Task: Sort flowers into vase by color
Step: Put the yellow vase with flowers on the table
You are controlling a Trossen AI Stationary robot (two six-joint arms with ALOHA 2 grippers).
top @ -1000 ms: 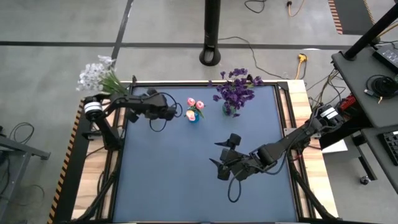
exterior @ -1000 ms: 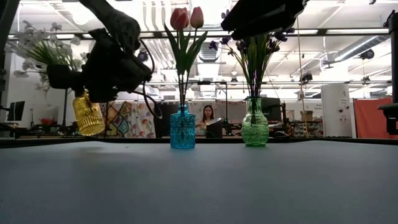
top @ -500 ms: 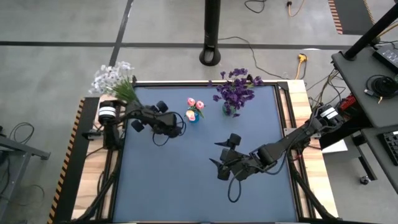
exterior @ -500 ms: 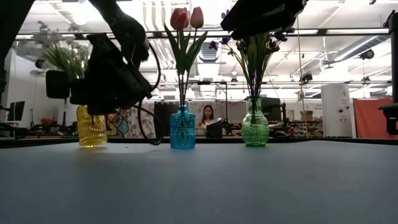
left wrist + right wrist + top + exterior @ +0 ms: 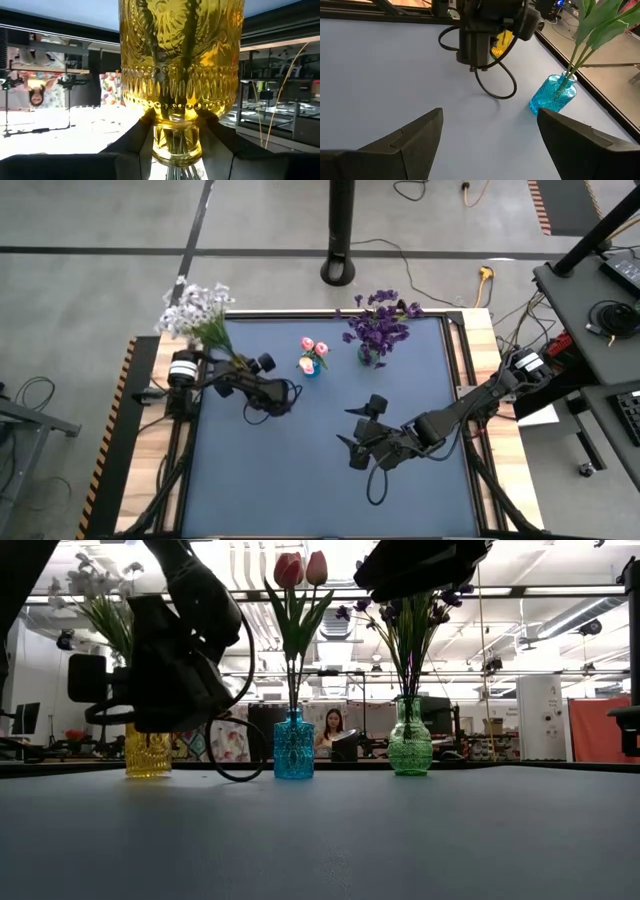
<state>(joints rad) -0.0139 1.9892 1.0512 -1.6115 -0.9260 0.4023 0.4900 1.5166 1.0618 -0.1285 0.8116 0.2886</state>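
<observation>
A yellow glass vase (image 5: 147, 752) holds white small-blossom flowers (image 5: 193, 312) at the table's far left. My left gripper (image 5: 175, 150) is shut on it and stands on the vase's near-right side. A blue vase (image 5: 311, 367) with pink tulips and a green vase (image 5: 370, 356) with dark purple blooms stand on their bases at the far middle. My right gripper (image 5: 360, 436) hovers open over the table's middle with nothing between its fingers. My left gripper pinches the yellow vase's narrow neck (image 5: 172, 137) between its two fingers (image 5: 135, 147), just under the rim. The fingers come almost level from the near-right side, slanting slightly down. The vase is upright, its base (image 5: 147, 773) at table level; whether it rests there I cannot tell.
The wide near half of the blue mat (image 5: 300, 480) holds no objects. The left arm's cable loop (image 5: 236, 755) hangs down to the table beside the blue vase (image 5: 293, 746). A person (image 5: 333, 726) sits in the room beyond the far edge.
My left gripper has swung toward the table's right and near side and gone down, keeping its hold on the yellow vase. The vase, lifted and tilted before, is now upright at table level, closer to the blue vase. The white flowers have moved right with it.
</observation>
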